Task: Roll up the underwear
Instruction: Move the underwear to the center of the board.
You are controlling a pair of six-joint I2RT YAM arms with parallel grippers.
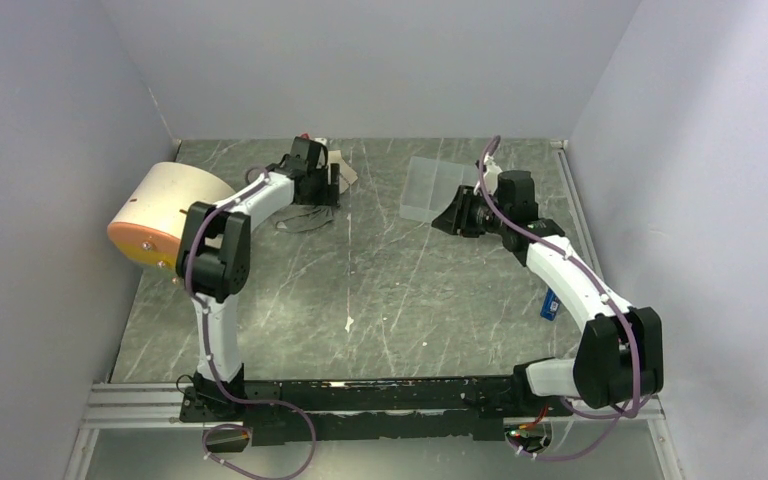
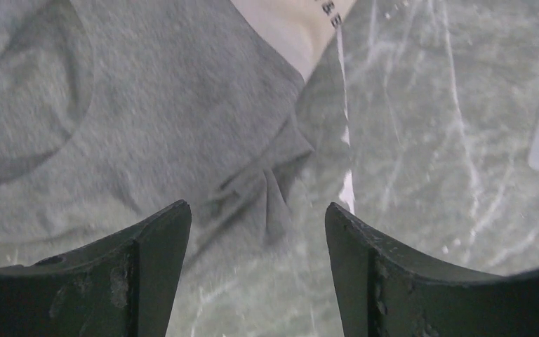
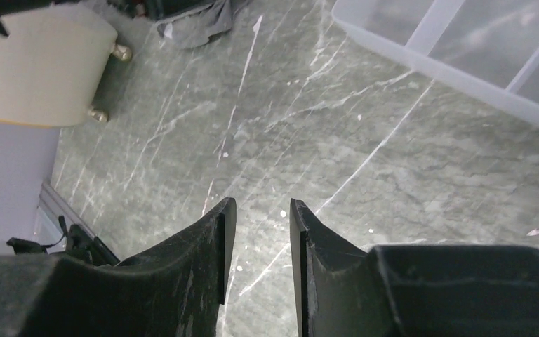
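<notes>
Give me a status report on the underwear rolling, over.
Left tool open, low over the grey underwear, not gripping. Right tool slightly open, empty, near the clear bin. Not yet rolled. Nothing blocking it.

Veined grey-green desk (image 1: 410,300) in a plain, pale enclosure.
A lavender-grey back wall (image 1: 360,60), left wall (image 1: 30,150) and right wall (image 1: 710,150) meet the desk's edges. A metal rail (image 1: 140,405) runs along its near side under even light.

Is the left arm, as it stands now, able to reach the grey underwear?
Probably yes. The left gripper hangs just over the underwear with its jaws open around a bunched fold, and nothing lies in between.
</notes>
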